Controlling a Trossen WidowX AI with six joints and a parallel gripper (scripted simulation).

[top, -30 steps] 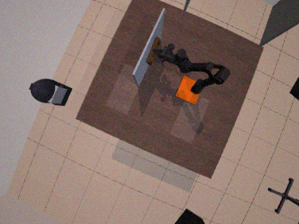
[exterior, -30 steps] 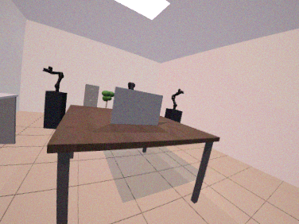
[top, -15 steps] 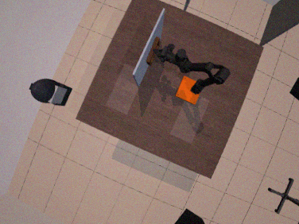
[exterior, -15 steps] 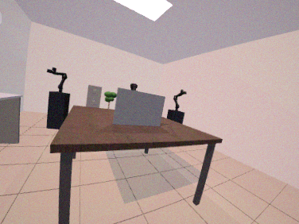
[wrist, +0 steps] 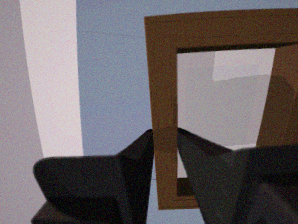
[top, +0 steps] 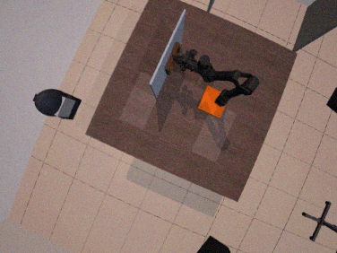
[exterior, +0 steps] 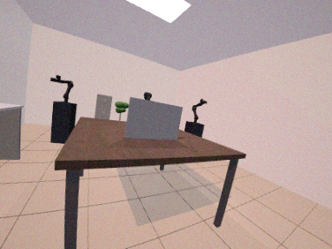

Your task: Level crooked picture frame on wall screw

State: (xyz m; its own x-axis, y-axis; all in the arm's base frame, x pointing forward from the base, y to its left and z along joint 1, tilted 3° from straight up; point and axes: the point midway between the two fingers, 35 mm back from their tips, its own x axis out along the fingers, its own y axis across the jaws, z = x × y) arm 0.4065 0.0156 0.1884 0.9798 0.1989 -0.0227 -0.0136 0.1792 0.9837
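Observation:
The brown picture frame (top: 168, 69) (wrist: 162, 90) is against the front of the upright blue-grey panel (top: 168, 54) (exterior: 154, 120) (wrist: 112, 75). My gripper (top: 175, 60) (wrist: 164, 133) is shut on the frame's left side bar, below its middle, with one finger outside the bar and one inside the opening. In the wrist view the frame's top edge rises slightly to the right and its left bar leans a little; the camera's own tilt makes the true level hard to tell. The frame's right end is out of the wrist view. The screw and notched strip are hidden. The exterior view shows only the panel's back.
The panel stands on the dark wooden table (top: 130, 103) (exterior: 97, 141). The arm (top: 224, 75) reaches to the frame from its base by the orange plate (top: 208, 100). Light see-through patches show on the table. Other arms on black stands are beyond the table in the exterior view.

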